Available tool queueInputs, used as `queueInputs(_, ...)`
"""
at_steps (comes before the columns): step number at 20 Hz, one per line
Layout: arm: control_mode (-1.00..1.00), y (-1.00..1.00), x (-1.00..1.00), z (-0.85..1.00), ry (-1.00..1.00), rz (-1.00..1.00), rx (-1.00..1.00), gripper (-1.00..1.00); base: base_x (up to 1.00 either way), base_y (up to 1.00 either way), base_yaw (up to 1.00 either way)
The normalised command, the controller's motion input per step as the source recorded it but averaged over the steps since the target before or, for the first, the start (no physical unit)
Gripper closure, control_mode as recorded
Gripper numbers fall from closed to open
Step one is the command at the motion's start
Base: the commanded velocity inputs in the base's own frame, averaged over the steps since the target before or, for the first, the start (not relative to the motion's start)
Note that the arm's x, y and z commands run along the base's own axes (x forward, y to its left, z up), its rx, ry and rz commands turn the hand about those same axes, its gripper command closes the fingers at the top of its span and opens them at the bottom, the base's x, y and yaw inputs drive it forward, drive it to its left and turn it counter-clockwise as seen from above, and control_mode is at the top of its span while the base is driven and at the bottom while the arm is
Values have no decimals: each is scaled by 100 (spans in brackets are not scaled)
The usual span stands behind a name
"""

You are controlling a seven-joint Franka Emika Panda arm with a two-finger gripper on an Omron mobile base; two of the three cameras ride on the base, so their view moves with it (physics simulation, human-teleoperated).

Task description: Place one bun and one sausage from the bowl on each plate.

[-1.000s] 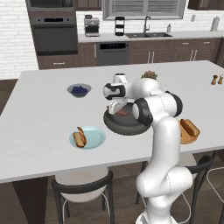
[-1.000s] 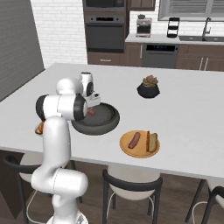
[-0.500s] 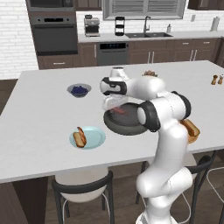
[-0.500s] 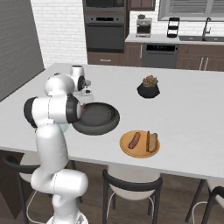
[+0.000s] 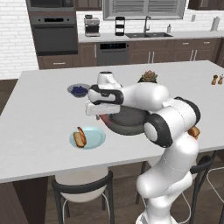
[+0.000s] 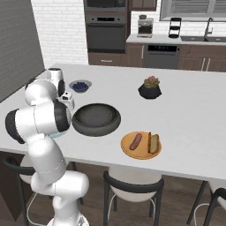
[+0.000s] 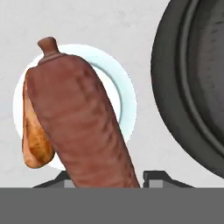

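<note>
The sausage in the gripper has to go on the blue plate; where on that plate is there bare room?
The bun fills the left part of the blue plate. Free: the plate's right half, toward the dark bowl. The counter left of the plate is bare too. The sausage hangs above the plate.

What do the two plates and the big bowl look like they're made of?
Blue plate: probably glazed ceramic, being smooth, pale and evenly coloured. Orange plate: wood-like, a matte orange-brown, though no grain is readable. Bowl: matte dark grey with faint ridged rings, perhaps stoneware or cast metal.
</note>
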Motion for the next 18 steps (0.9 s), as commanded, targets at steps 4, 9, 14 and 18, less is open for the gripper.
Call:
queueInputs(4,-100,62,20,-67,11,-38,0,100,0,0,0)
queueInputs(9,-100,2,28,-27,11,-21,2,100,0,0,0)
queueInputs(14,-100,6,3,-35,3,-5,-4,100,0,0,0)
queueInputs(18,-100,0,3,-44,0,-5,-8,100,0,0,0)
